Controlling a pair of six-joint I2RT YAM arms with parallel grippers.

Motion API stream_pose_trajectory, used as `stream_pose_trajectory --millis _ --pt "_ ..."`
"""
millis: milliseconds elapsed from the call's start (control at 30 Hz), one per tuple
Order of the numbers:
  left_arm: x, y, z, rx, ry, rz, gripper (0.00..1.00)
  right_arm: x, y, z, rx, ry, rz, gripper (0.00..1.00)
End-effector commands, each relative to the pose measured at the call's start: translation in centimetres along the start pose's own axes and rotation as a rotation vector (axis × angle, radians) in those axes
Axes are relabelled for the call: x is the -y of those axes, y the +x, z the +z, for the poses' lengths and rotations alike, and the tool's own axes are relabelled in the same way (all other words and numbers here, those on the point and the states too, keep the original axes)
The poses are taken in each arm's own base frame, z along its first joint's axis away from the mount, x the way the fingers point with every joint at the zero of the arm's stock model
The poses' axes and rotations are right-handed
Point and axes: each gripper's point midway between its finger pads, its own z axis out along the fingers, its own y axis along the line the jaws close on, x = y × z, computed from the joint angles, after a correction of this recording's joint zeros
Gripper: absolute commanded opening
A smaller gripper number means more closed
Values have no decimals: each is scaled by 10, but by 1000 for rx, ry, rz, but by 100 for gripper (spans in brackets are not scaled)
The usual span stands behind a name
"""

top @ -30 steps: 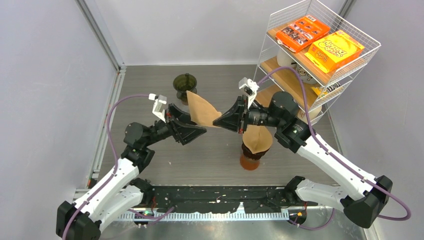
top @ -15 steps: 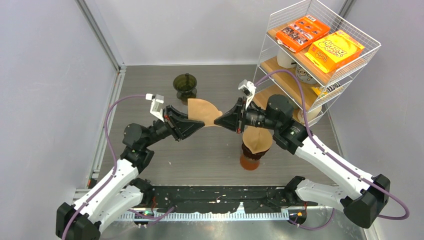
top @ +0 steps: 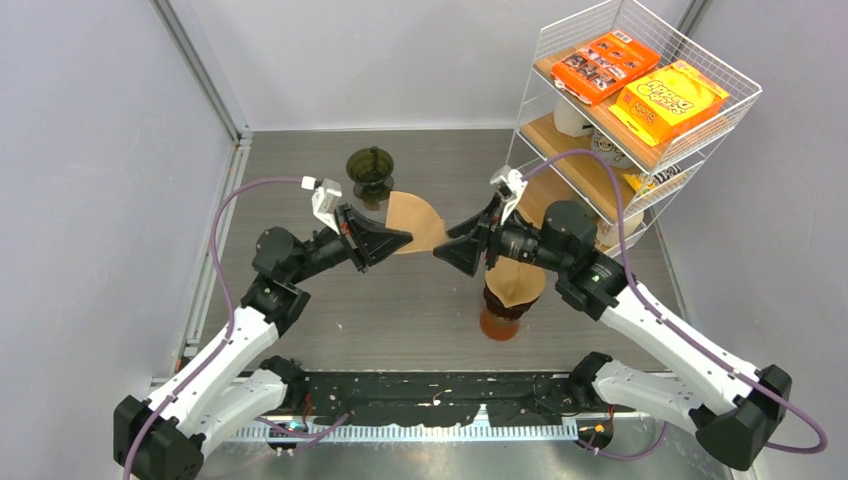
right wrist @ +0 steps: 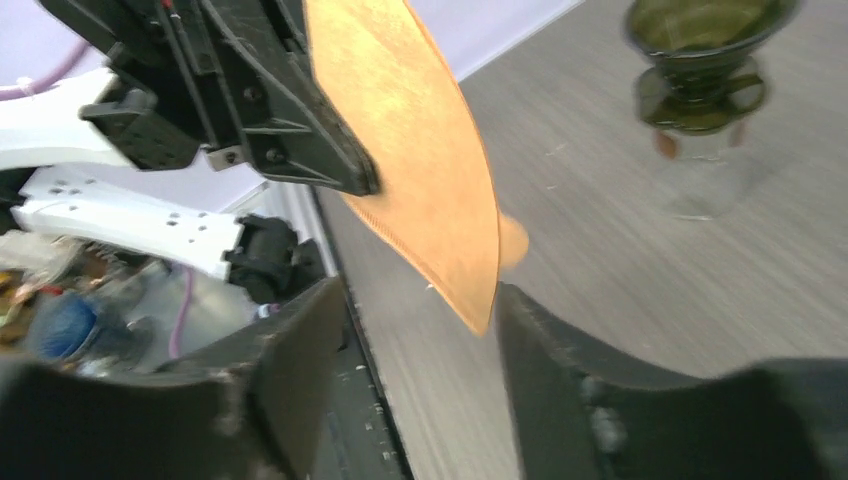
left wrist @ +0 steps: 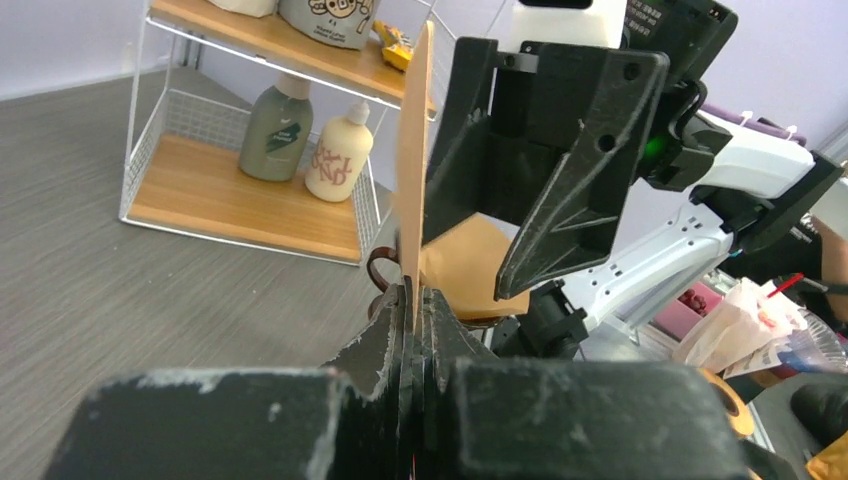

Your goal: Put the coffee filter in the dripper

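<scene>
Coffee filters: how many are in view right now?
2. One filter is pinched in the left gripper, in the air; the other filter tops the brown holder under the right arm. More may be stacked beneath.

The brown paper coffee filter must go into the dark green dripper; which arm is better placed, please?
Left, probably: the left gripper is shut on the brown paper coffee filter, close to the dark green dripper. The right gripper is open at the filter's edge.

right pincer (top: 446, 246): let go, opened | coffee filter (top: 416, 218): left pincer (top: 403, 239) alone holds
</scene>
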Motion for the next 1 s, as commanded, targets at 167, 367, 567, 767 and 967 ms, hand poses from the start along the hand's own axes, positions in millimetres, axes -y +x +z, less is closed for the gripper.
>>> stream_pose_trajectory --millis 167,367,567,767,967 --pt "7 9 -5 -188 47 212 0 66 -30 -54 170 470 -116 96" --pt "21 17 -11 -249 139 257 0 74 -23 -50 103 484 -164 95" --pt "24 20 -12 -265 174 270 0 62 -12 -34 14 356 -238 95" --pt "26 20 -10 -266 193 266 0 45 4 -32 -37 232 -302 95" --pt "27 21 -9 -268 205 264 0 46 4 -29 -39 225 -299 95"
